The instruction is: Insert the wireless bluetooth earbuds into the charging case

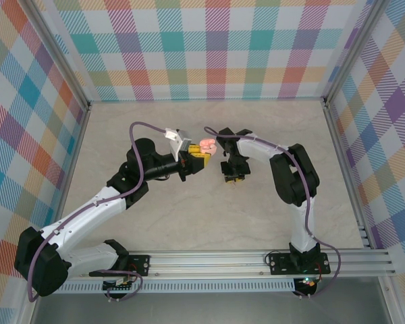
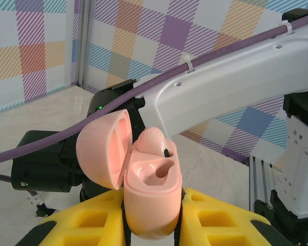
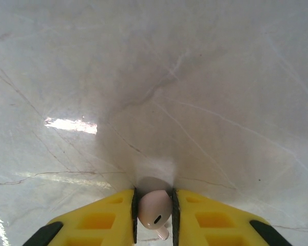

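While your left fingers (image 2: 108, 205) clamp the pink charging case (image 2: 153, 205) by its lower body, its lid (image 2: 100, 154) hangs open toward the frame's left. One pale pink earbud (image 2: 153, 141) sits in the upper well, and the lower well (image 2: 159, 171) lies open. Your right fingers (image 3: 220, 218) pinch a second pink earbud (image 3: 155, 207) at the bottom centre of the wrist view, bare bench (image 3: 154, 77) spreading beyond it. From above, both sit mid-frame, near each other, well apart from the plaid walls (image 1: 27, 135), with open bench all round.
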